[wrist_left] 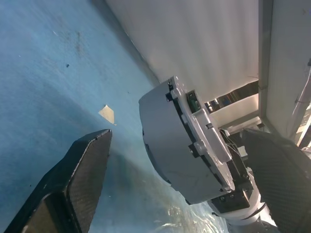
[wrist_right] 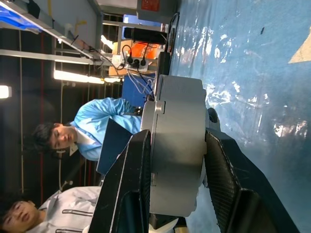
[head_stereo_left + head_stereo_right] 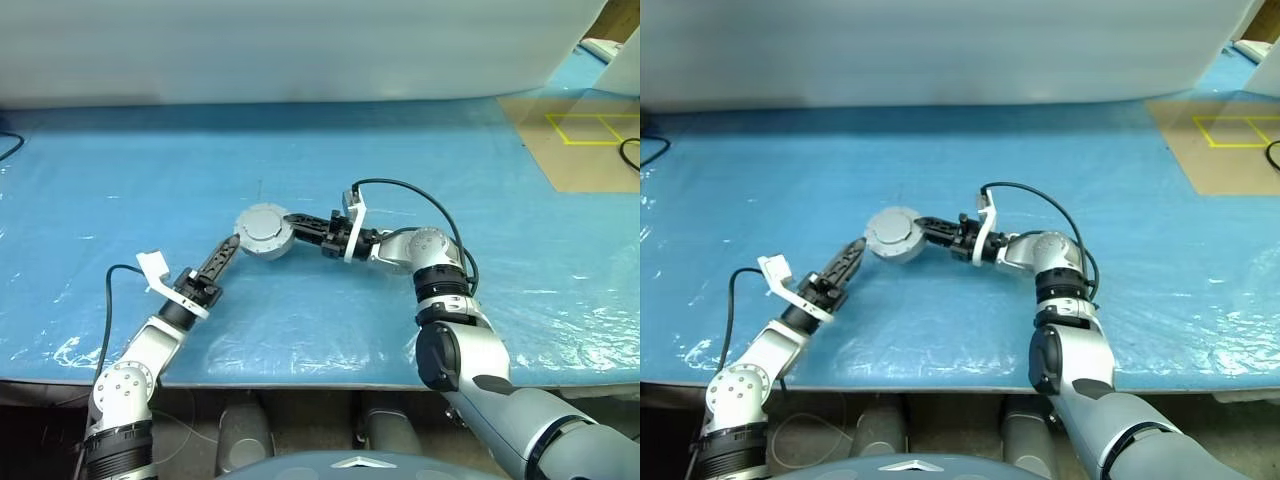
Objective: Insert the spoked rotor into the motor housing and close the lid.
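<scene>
Right gripper (image 3: 298,222) is pinching the motor housing (image 3: 265,232) across its thickness, one finger on each flat face; the right wrist view shows the puck clamped between both pads with its grey side wall facing the camera. It looks held well above the blue table (image 3: 330,150) near the middle, though I can't confirm clearance from the head views. Left gripper (image 3: 226,252) sits just beside the housing on its lower-left side, jaws spread wide and holding nothing; in the left wrist view the puck shows in the gap between the two fingers (image 1: 73,179) without touching either. The lid (image 3: 262,226) appears to be on: the top face reads as a plain silver-grey disc, no copper windings visible, and a seam runs round the wall in the right wrist view. The rotor isn't visible, so presumably it's inside, but I can't verify that. My read: insertion and closing are essentially done, and what's left is confirming the lid is seated and setting the assembly down. Orientation: the disc's axis is tilted, not vertical, lid face turned up toward the head camera and somewhat toward the robot; the flat plane runs roughly in line with the right gripper's fingers, which reach in from the right.
</scene>
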